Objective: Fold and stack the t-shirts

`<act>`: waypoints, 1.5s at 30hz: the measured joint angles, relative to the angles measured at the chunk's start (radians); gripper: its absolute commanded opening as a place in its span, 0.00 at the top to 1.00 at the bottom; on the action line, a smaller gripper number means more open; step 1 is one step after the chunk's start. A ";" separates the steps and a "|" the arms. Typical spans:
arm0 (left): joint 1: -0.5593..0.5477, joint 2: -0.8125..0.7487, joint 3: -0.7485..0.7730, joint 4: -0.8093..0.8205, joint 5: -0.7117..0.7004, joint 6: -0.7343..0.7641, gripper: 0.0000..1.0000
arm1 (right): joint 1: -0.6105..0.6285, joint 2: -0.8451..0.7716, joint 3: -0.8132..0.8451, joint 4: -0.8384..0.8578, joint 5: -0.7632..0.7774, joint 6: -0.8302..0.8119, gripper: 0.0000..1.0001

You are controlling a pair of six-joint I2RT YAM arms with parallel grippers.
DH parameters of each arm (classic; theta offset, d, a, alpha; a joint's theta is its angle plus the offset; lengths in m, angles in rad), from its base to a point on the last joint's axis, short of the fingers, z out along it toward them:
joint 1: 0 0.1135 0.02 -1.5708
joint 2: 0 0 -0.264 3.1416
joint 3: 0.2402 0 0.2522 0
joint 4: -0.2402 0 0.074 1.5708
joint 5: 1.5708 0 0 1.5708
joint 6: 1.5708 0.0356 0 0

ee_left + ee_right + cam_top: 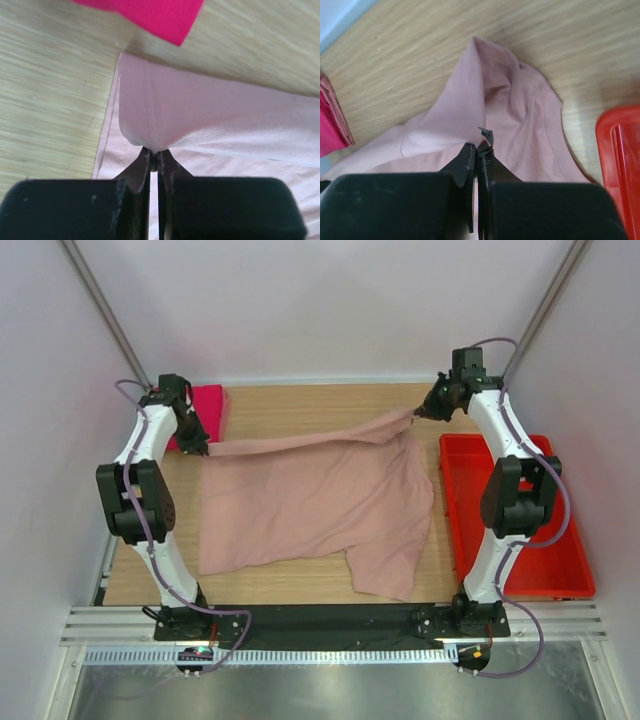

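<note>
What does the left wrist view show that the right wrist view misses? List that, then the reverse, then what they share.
Left wrist only: the left claw shut on the stitched hem of the pale pink shirt. Right wrist only: the right claw pinching a raised fold of it, and the red bin. Both: that shirt, an edge of the magenta shirt, and the wooden table.

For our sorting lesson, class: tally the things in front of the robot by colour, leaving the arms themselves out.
Pale pink t-shirt: 1
Magenta t-shirt: 1
Dusty pink t-shirt: 1
Red bin: 1
Total: 4
</note>
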 measured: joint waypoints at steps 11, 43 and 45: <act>0.000 0.005 -0.051 -0.061 -0.007 0.000 1.00 | 0.000 -0.032 -0.174 -0.108 0.016 -0.026 0.99; 0.000 0.145 -0.105 -0.112 -0.021 -0.009 1.00 | 0.000 -0.041 -0.203 -0.150 0.035 -0.050 0.99; 0.000 0.145 -0.108 -0.112 -0.027 -0.009 1.00 | 0.000 -0.043 -0.203 -0.152 0.033 -0.049 0.99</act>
